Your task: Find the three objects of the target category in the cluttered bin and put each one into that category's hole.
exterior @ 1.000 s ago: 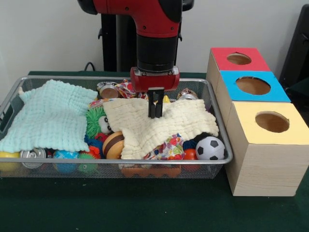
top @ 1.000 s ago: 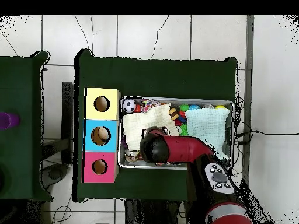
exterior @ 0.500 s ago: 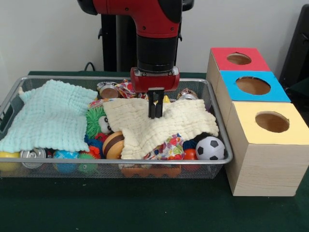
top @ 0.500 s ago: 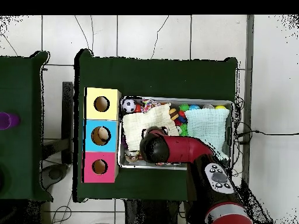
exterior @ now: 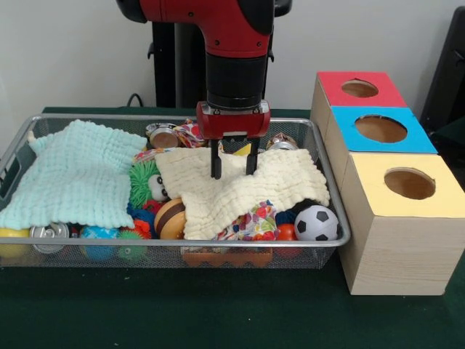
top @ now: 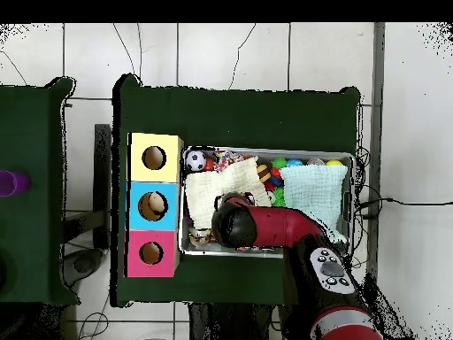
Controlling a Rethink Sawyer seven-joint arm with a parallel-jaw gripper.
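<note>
The pincer (exterior: 232, 168) hangs open and empty, its two fingers spread just above the cream cloth (exterior: 240, 190) in the wire bin (exterior: 330, 190). The cloth lies directly beneath it, draped over the toys, its long axis running left to right across the bin.

Now spreading apart above the cream cloth (exterior: 240, 187): fingers (exterior: 216, 166) of the gripper (exterior: 233, 173), pressed together a second ago, standing with a clear gap between them over that cloth's far edge.
</note>
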